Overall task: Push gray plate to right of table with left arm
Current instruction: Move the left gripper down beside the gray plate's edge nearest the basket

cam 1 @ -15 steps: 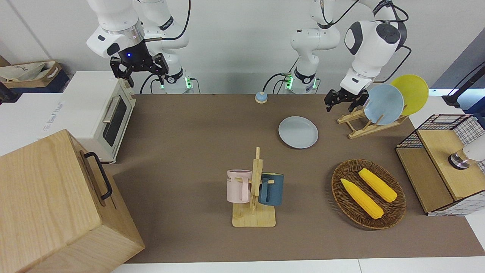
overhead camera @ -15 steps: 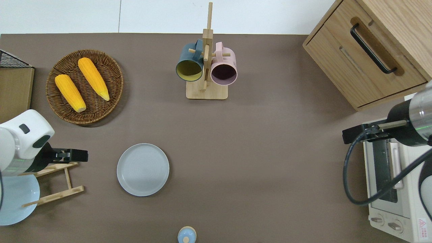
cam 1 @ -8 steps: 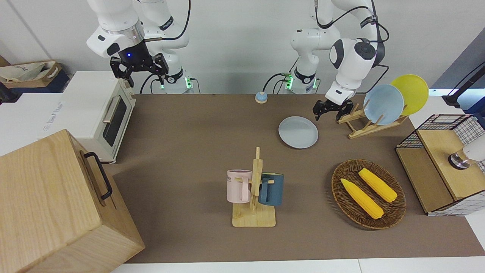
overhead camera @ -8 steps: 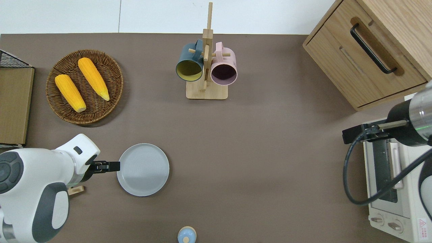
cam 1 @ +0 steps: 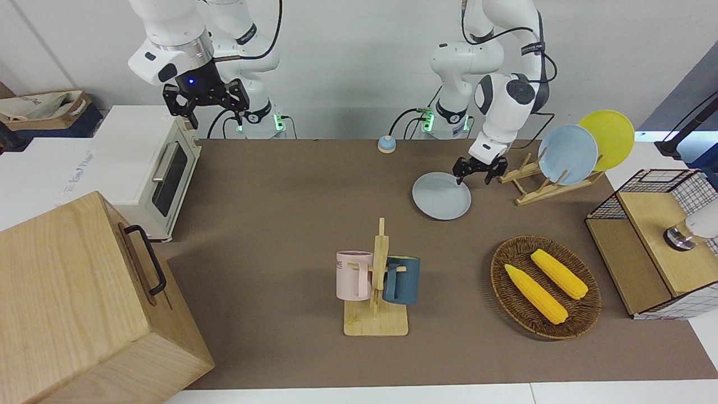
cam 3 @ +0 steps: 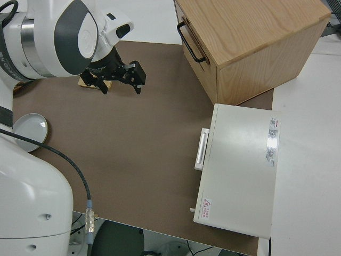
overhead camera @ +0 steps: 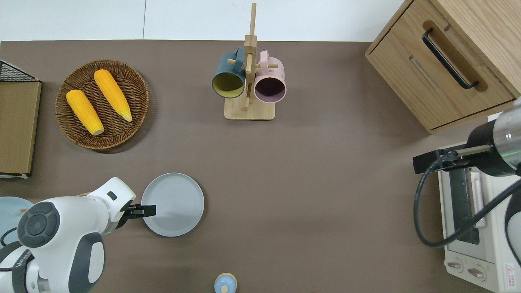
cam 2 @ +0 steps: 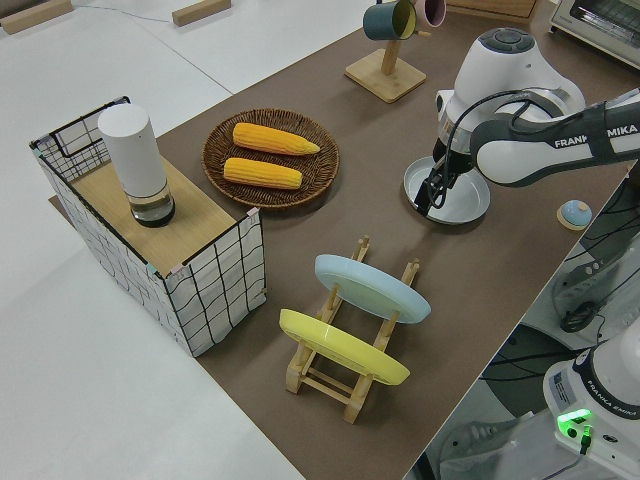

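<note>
The gray plate (cam 1: 441, 196) (overhead camera: 173, 203) lies flat on the brown table (cam 1: 280, 196), toward the left arm's end and near the robots. It also shows in the left side view (cam 2: 455, 195). My left gripper (cam 1: 474, 178) (overhead camera: 143, 210) (cam 2: 435, 195) is open and a little above the plate's rim, on the side toward the left arm's end. Its fingers straddle the rim, one over the plate and one off it. I cannot tell whether they touch the plate. My right arm is parked, its gripper (cam 1: 217, 115) (cam 3: 121, 85) open and empty.
A wooden rack (cam 1: 538, 185) holds a sky-blue plate (cam 1: 567, 154) and a yellow plate (cam 1: 608, 137) beside the left gripper. A basket of corn (overhead camera: 101, 103) and a mug stand (overhead camera: 249, 81) lie farther from the robots. A toaster oven (cam 1: 151, 168) and wooden cabinet (cam 1: 84, 303) stand at the right arm's end.
The left arm has swung from the plate rack toward the gray plate and come down to a little above its rim. The plate has not visibly moved. The right arm is still.
</note>
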